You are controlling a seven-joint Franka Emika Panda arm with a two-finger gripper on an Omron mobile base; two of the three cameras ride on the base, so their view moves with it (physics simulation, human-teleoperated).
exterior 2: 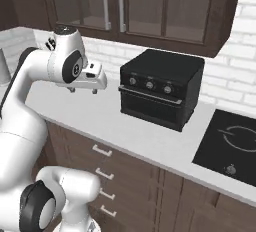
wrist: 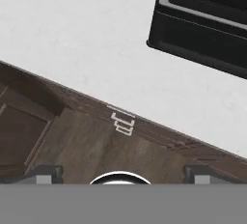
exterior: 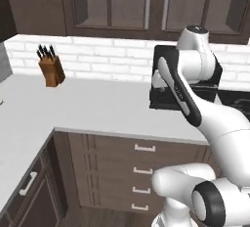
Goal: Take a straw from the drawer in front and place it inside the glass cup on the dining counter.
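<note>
With its jaws spread wide and empty, the gripper point(exterior 2: 83, 90) hung left of centre above the worktop point(exterior 2: 90, 112); it should descend squarely onto the top drawer's handle point(exterior 2: 102, 150).

You've got knife block point(exterior: 51, 69) left on the tabletop point(exterior: 97, 106), oven point(exterior 2: 161, 88) right, cooktop point(exterior 2: 230, 146) beyond, drawers point(exterior: 141, 169) below.

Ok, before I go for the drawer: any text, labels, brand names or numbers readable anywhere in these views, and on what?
None: no readable text in any view.
Toaster oven: knobs carry no legible markings; too small to tell.
Cooktop: a pale ring outline and a small knob symbol, no letters or numbers.
Knife block: plain wood, no label.
Drawer fronts: silver handles, nothing printed.
</note>
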